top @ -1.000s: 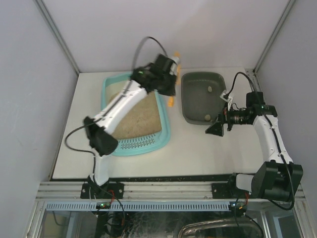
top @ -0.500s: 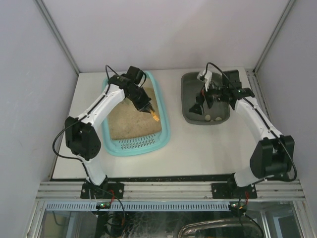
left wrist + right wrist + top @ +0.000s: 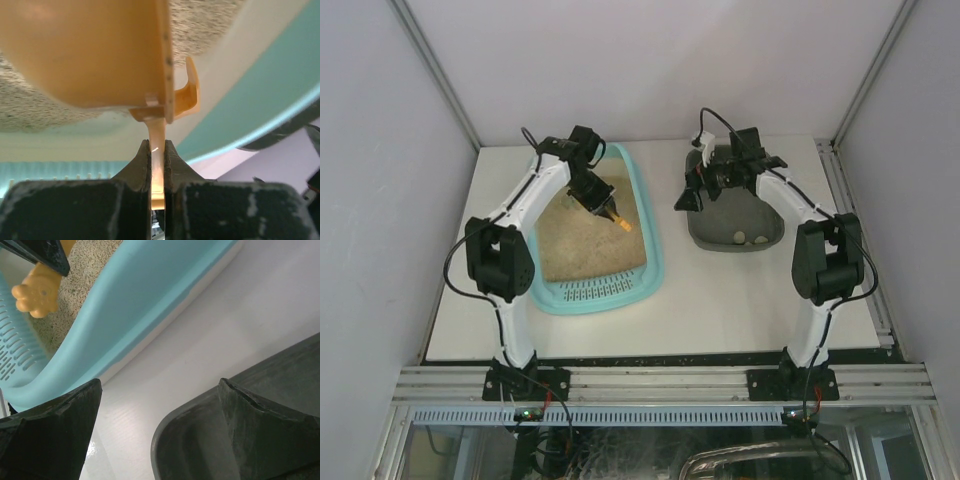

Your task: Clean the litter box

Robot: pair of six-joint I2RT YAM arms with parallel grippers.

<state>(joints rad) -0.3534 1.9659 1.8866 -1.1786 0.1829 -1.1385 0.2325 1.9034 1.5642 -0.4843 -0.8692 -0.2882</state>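
The left gripper [image 3: 157,150] is closed tight on the thin handle of an orange scoop [image 3: 85,50], whose bowl is carried out ahead of the fingers; beneath the bowl the tan litter [image 3: 582,245] is seen, though whether the bowl's edge is touching it or is just above it cannot be told from the blurred wrist view. The scoop is held over the far half of the litter box [image 3: 656,255], close to its right wall; the box lies on the left part of the table [image 3: 720,300], with its long axis running near to far and its grate strip [image 3: 590,291] at the near end. The litter therefore lies directly below the scoop and stretches from it toward the near end, so a raking stroke is judged to run along that axis.

The right gripper [image 3: 159,385] is spread wide and nothing is held in it; it is hung over the bare strip of table between the box and the left rim of the grey tray [image 3: 698,235]; two small pale clumps [image 3: 748,238] are seen at the tray's near end. The left arm is much the nearer to the litter; the tray lies to the right of the scoop, just beside the box.
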